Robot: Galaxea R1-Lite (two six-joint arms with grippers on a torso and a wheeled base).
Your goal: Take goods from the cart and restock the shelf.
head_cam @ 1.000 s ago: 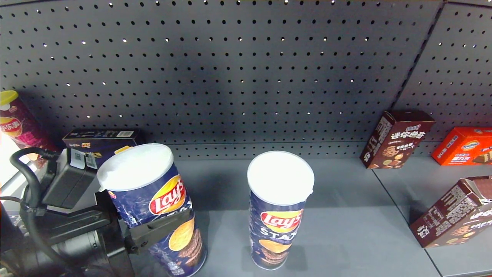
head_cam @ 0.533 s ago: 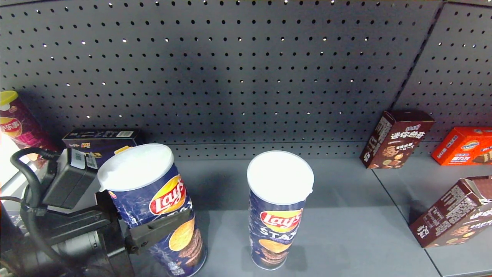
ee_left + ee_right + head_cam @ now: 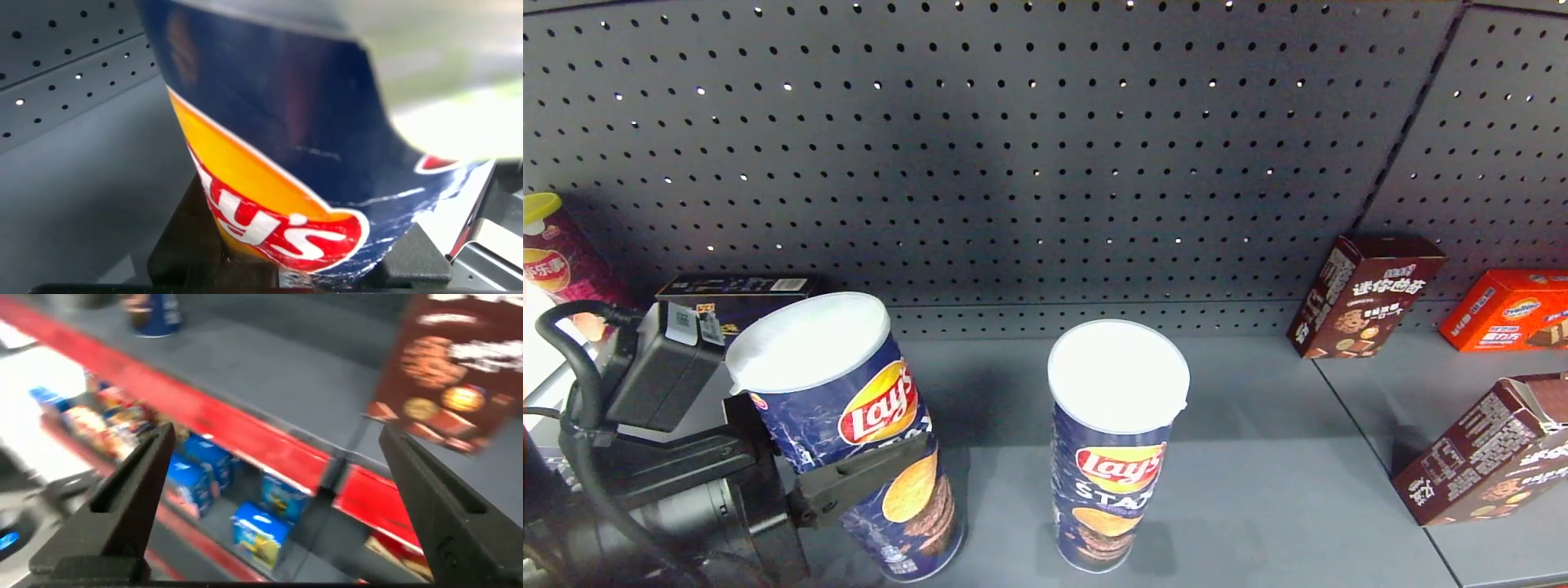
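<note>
The left pincer (image 3: 854, 478) was closed tight around the middle of a tall dark blue round cardboard chip can with a white lid (image 3: 874, 416). The can was at the front left part of the grey metal shelf (image 3: 1258, 490), close to the front edge. It was not straight up. Its top leaned left, away from a second dark blue chip can (image 3: 1115, 457) standing just beside it on the right. I could not tell if its bottom touched the shelf. I think it needed tipping straight before letting go. The right pincer (image 3: 282, 506) was open wide and empty, low in front of the shelf.
</note>
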